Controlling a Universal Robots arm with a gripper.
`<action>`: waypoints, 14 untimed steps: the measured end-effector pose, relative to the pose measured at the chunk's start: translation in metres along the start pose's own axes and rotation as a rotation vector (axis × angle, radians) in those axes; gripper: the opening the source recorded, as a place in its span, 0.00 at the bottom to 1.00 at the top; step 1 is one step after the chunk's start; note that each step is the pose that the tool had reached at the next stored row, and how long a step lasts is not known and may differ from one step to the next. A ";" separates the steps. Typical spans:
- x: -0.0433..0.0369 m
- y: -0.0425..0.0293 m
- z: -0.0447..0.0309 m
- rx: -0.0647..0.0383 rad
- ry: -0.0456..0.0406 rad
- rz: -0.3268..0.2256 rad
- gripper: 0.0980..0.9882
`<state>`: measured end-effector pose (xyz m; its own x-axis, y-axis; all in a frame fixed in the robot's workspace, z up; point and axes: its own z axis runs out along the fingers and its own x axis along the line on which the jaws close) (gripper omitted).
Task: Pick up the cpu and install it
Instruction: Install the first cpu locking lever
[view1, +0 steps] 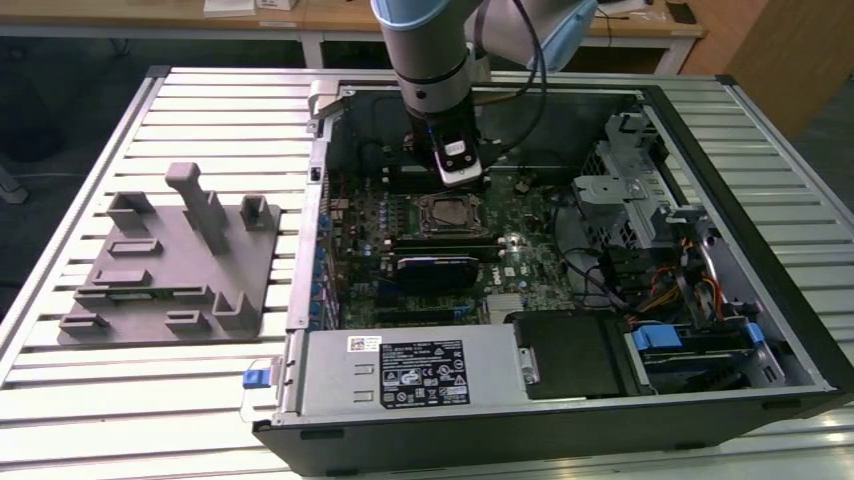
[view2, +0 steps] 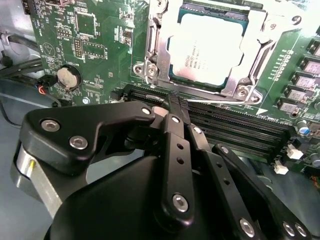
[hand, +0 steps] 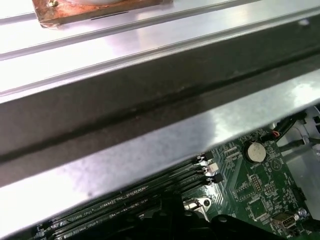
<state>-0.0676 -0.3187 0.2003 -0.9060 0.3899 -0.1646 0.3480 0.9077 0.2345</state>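
The cpu (view2: 207, 47) is seated in the motherboard socket (view2: 155, 60); the claw (view2: 175, 102) is pinched together, empty, just beside it.

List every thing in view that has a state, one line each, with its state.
cpu: seated in the socket.
socket frame: down around the cpu's edges.
gripper: fingers together, empty, beside the socket above the memory slots.
computer case: lying on its side, side panel off.
memory slots: empty.

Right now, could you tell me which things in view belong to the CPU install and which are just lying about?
Job:
silvery-grey square cpu, seated in the socket
metal-framed socket
black gripper

Lying about:
grey plastic fixture
round coin battery
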 end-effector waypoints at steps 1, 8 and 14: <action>0.0000 -0.0001 0.0001 0.001 -0.0001 -0.001 0.01; 0.0007 0.0007 0.0014 0.003 -0.0011 -0.001 0.01; 0.0014 0.0020 0.0024 0.005 -0.0020 -0.002 0.01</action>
<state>-0.0676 -0.3159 0.1983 -0.9062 0.3884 -0.1669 0.3475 0.9093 0.2291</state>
